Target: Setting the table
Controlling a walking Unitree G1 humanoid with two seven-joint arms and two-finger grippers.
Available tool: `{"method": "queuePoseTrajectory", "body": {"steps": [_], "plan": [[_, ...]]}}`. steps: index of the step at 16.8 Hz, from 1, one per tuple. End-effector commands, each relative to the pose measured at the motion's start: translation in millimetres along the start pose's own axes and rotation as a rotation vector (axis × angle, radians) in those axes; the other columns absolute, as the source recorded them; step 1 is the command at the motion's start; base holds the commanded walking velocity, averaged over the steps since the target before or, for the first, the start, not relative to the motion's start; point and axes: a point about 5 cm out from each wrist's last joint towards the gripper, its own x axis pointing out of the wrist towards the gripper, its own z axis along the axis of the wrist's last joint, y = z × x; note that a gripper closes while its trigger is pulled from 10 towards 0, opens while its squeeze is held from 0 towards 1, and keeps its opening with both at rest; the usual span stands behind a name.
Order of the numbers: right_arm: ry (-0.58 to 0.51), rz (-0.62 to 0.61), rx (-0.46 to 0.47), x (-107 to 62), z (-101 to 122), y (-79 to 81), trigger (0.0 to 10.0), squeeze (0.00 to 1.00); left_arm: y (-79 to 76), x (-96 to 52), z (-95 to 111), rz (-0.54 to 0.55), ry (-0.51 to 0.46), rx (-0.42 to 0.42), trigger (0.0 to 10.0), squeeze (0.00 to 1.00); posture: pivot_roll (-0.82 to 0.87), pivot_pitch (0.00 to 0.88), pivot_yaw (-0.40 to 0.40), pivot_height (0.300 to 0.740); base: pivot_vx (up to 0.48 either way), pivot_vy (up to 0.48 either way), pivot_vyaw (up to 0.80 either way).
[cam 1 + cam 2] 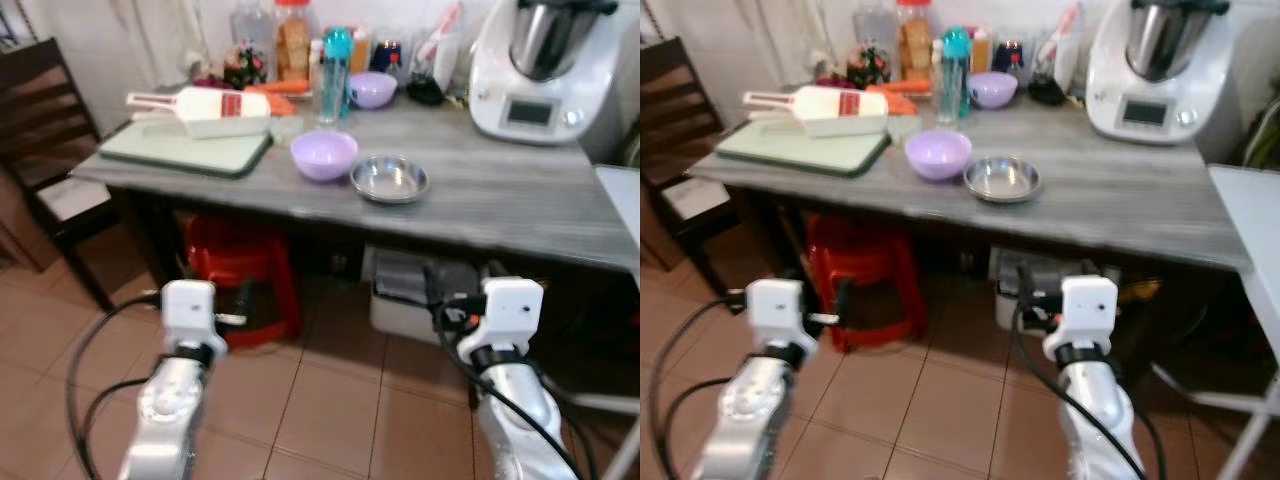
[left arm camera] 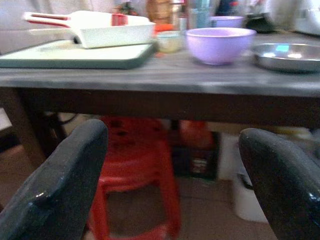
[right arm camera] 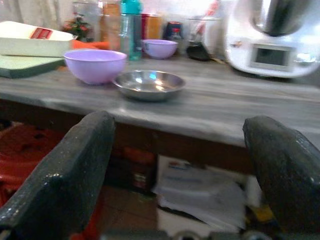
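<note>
We're holding both hands in front of the desk, at about the height of its top or a little above, over the tiled floor. Left hand: fingers spread wide, holding nothing, touching nothing. Right hand: same, fingers well apart, nothing btwn them.

On the desk, near the front edge, we're seeing a lilac bowl sitting upright, mouth up, and just beside it on the robot's right a shallow steel dish, also mouth up; the two are v. close, can't tell if touching. Both are round, so no long axis. A 2nd lilac bowl is sitting further back among bottles and jars, next to a teal bottle standing upright.

To the left, a white handled container is lying on a green board, its long axis running along the desk, handle pointing to the robot's left.

Head views are showing a white kitchen machine at back right, a dark chair at left and a red stool under the desk. The right wrist view is showing white boxes under the desk.
</note>
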Motion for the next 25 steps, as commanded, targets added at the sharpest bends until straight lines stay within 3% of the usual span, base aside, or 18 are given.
{"method": "queuePoseTrajectory", "body": {"steps": [1,4,19,25], "plan": [[-0.017,-0.01,0.011,3.9,5,-1.8,10.0,0.0,1.2,4.5,9,-0.032,-0.045,0.015,10.0,0.0,-0.02,0.0,-0.018,0.74,0.0,0.0,0.0],[-0.017,-0.008,0.003,5.6,5,-4.8,10.0,0.0,2.3,6.3,13,-0.052,-0.066,0.056,10.0,0.0,-0.02,0.0,-0.019,0.74,0.0,0.0,0.0],[-0.026,-0.031,-0.017,12.0,8,-12.6,10.0,0.0,-9.8,13.9,9,-0.101,-0.061,0.008,10.0,0.0,-0.05,0.0,-0.014,0.74,0.0,-0.392,0.0],[-0.027,-0.026,-0.016,13.4,7,-10.4,10.0,0.0,-11.3,13.9,8,-0.111,-0.062,0.005,10.0,0.0,-0.04,0.0,-0.013,0.74,0.0,-0.471,-0.56]]}}
